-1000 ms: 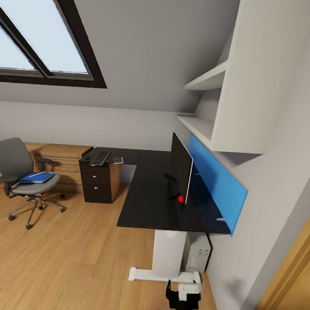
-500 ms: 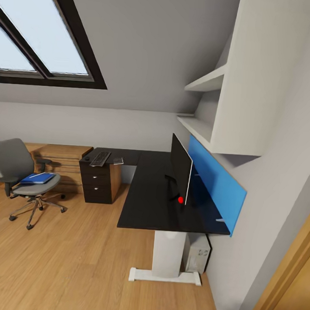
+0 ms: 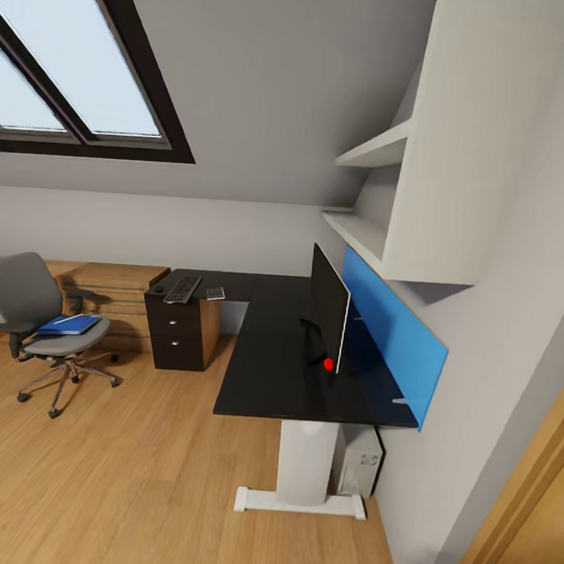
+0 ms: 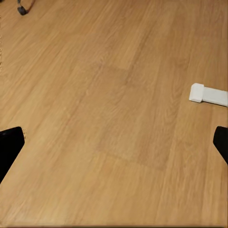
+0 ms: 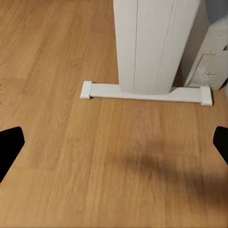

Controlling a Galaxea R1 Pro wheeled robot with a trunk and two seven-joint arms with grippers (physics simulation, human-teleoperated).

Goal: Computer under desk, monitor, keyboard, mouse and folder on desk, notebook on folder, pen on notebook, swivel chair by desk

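The black L-shaped desk [image 3: 269,360] runs along the right wall. The monitor [image 3: 328,316] stands on it, edge-on to me. At the desk's far end lie the keyboard [image 3: 182,288], the mouse [image 3: 157,288] and a small flat grey item [image 3: 214,293] that may be the notebook. The pen is too small to make out. The swivel chair [image 3: 30,300] stands apart on the left with the blue folder [image 3: 66,324] on its seat. The computer [image 3: 361,462] sits under the desk. My left gripper [image 4: 114,145] and right gripper [image 5: 114,145] are open over bare floor, holding nothing.
The desk's white leg [image 5: 154,42] and floor foot [image 5: 142,92] are close ahead of the right gripper. A low wood cabinet [image 3: 114,293] stands behind the chair. Wall shelves [image 3: 382,146] and a blue panel [image 3: 392,330] line the right wall. A wooden door frame [image 3: 519,505] stands at the right.
The right arm's gripper, which showed at the bottom of the head view a second ago, has dropped below the frame. The desk, chair and their things have not moved.
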